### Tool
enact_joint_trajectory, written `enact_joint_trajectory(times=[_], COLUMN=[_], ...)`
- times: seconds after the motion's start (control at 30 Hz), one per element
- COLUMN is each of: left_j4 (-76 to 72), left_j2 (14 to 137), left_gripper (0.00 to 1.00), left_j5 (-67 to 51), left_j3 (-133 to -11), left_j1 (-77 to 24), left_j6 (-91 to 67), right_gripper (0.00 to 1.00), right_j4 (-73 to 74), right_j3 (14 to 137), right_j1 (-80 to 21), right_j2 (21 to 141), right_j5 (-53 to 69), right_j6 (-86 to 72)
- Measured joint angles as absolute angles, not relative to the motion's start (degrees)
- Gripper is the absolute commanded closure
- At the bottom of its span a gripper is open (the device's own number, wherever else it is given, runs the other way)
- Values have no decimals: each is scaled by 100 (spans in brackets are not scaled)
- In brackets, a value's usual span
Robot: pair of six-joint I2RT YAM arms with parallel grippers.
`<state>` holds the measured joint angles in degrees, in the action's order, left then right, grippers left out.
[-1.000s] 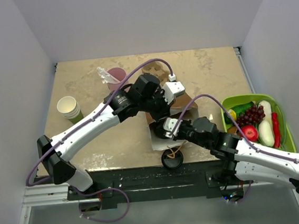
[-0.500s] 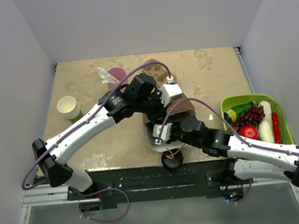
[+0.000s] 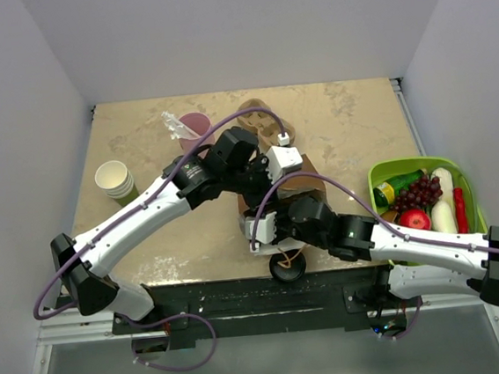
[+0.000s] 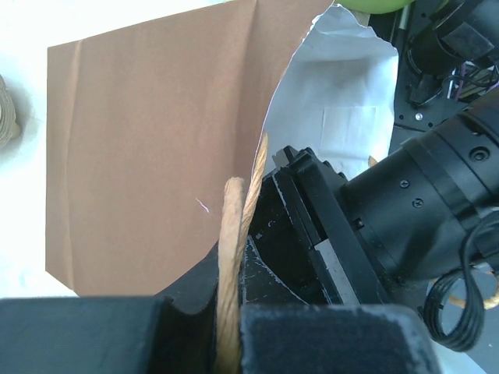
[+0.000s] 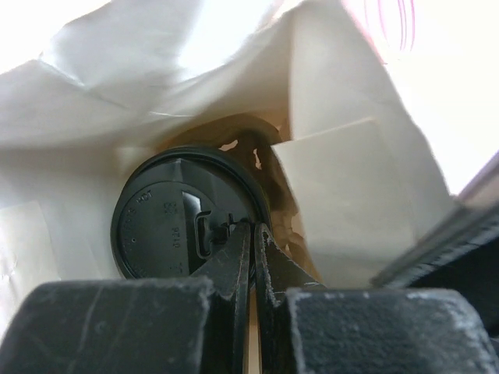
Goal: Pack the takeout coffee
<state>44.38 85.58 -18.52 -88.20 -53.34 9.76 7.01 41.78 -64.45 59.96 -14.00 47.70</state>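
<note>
The takeout coffee shows only its round black lid, lying deep inside the paper bag, whose pale inner walls surround it. My right gripper is shut on the lid's rim at its right side. In the top view the cup is hidden under the bag and my right arm. My left gripper is shut on the bag's tan rope handle and holds the brown bag up by its mouth. In the top view the left gripper hovers just behind the right wrist.
A pink tumbler stands at the back. A stack of lidless paper cups is at the left. A loose black lid lies at the table's front edge. A green basket of fruit sits at the right.
My right arm has pushed left and deeper into the bag with the cup. The left arm has shifted slightly left, still holding the handle, and the bag's mouth has moved with them.
</note>
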Motion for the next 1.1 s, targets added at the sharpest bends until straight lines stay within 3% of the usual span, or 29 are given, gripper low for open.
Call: enact_joint_trajectory(times=[0.47,1.1], left_j4=[4368,4169], left_j2=[8464,8713], left_gripper=[100,100], left_j5=[-1896,-2016], left_j3=[-8663,-8667], left_j1=[-5325,-5249], left_j6=[945,633], right_gripper=[100,100], right_j4=[-183,-2381], right_j3=[3898,3365], right_j1=[-6469,-6563], right_j2=[6333,7498], right_j5=[-1345,-2762], right_j6=[5046,4816])
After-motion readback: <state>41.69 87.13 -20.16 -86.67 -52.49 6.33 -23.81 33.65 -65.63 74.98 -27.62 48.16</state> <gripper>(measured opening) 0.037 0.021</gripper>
